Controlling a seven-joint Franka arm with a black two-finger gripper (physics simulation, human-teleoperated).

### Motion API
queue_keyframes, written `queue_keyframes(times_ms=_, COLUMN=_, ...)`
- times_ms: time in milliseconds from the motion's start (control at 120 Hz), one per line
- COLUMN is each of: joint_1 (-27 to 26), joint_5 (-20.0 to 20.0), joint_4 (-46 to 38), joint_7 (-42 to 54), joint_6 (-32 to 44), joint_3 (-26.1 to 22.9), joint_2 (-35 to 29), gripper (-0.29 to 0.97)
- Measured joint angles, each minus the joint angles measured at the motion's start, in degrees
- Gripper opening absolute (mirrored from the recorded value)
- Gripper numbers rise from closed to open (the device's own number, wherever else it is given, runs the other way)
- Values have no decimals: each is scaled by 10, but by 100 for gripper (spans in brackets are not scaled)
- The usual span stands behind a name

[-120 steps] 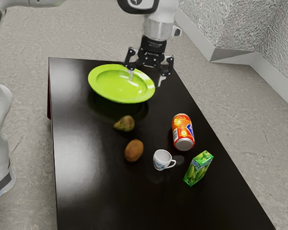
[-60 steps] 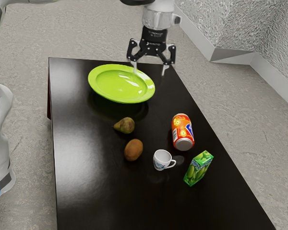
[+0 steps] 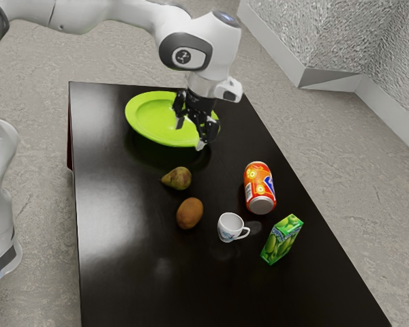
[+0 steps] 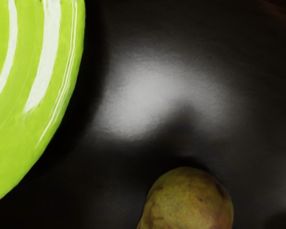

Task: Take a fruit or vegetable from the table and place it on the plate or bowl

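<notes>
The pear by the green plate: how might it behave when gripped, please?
The pear looks rounded and lies on its side on the glossy table, so a nudge would probably roll it. Its tapered shape may slip out of a grasp unless it is taken at the wide part. It seems rigid.

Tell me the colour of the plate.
The plate is bright lime green, clearest in the exterior view.

Arm (image 3: 191,51) bent downward, hand (image 3: 191,131) spread wide, empty
</notes>
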Motion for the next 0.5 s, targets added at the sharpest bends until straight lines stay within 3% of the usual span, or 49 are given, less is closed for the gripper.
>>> queue_keyframes(times_ms=242, joint_1=2, joint_5=2, joint_4=-77, joint_7=153, joint_6=112, joint_3=0, joint_2=-2, gripper=68)
queue_keyframes(times_ms=500, joint_1=2, joint_5=-17, joint_4=-116, joint_7=260, joint_6=176, joint_3=-3, joint_2=1, gripper=68)
